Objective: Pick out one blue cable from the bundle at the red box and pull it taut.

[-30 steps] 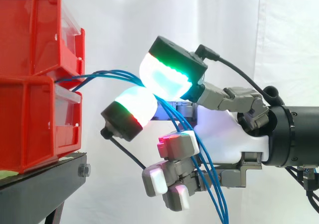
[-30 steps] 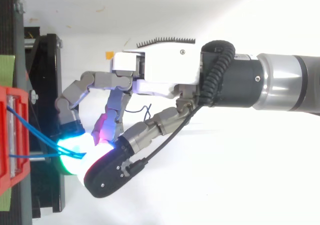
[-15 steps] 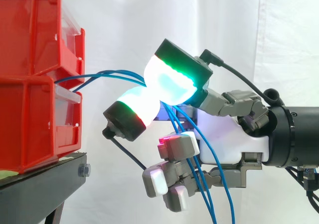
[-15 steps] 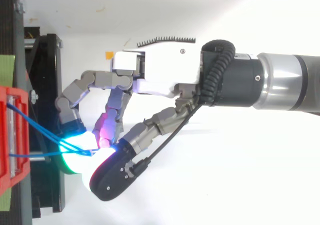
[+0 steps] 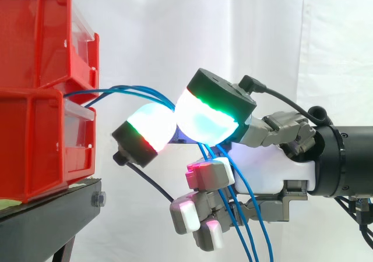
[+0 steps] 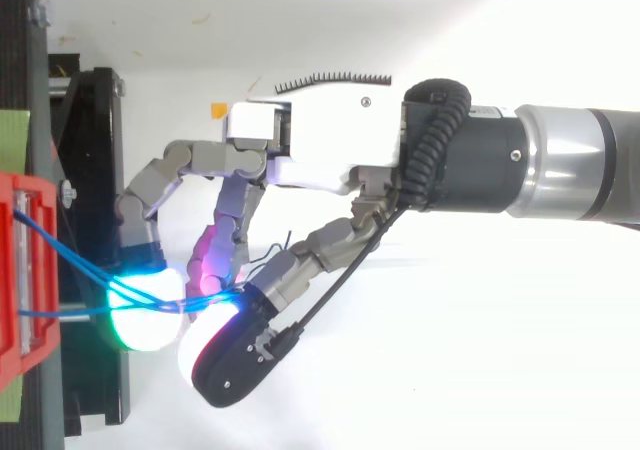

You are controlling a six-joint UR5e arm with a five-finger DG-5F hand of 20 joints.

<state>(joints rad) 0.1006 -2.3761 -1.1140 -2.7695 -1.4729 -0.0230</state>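
We see the hand (image 5: 265,169) just off the stand's (image 5: 52,215) right edge, its two big glowing pads (image 5: 152,124) pressed together on the blue cables (image 5: 125,89). The cables leave the gap between the stacked red bins (image 5: 35,116), arch over to the pinch, then hang down past the curled lower fingers (image 5: 204,172). From above, several strands converge at the pads.

A white curtain (image 5: 175,35) hangs behind in soft vertical folds, brightly and evenly lit. At the lower left stands a black metal stand (image 5: 52,218) with a silver bolt (image 5: 98,199) at its edge. From above, the white surface (image 6: 450,370) below glares pale, and a small orange square (image 6: 217,110) lies on it near the stand.
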